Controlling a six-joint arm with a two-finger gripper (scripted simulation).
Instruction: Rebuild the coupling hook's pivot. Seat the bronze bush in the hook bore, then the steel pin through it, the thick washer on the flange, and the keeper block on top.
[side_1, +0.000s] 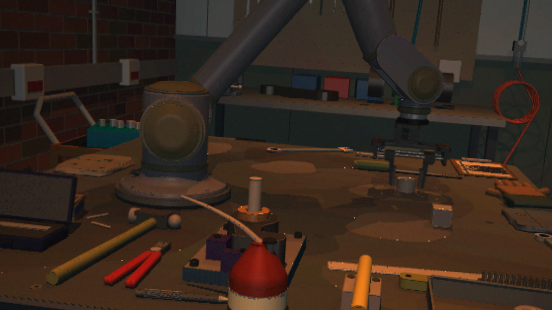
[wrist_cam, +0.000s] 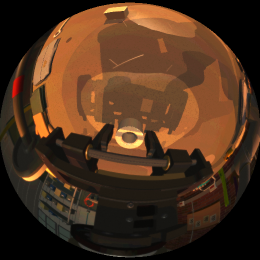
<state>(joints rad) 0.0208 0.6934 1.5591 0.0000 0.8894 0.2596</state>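
The coupling hook [side_1: 250, 235] sits on its fixture plate at the front of the bench, partly hidden behind a red oil can [side_1: 257, 275]. A bronze bush [side_1: 253, 212] is seated in its bore and the steel pin [side_1: 255, 193] stands upright through it. The thick washer [side_1: 406, 184] [wrist_cam: 129, 133] lies flat on the bench at the right. My gripper [side_1: 406, 180] [wrist_cam: 128, 140] is open and straddles the washer, holding nothing. The grey keeper block [side_1: 442, 215] [wrist_cam: 116, 12] rests on the bench a little nearer the front, apart from the washer.
Behind the work a back bench [side_1: 360, 107] carries coloured boxes, and a red cable coil [side_1: 515, 102] hangs at the right. The arm's base [side_1: 172, 150] stands at the left. A wrench [side_1: 310, 149], a green rod [side_1: 372, 164], pliers [side_1: 137, 265] and a yellow bar [side_1: 100, 250] lie about.
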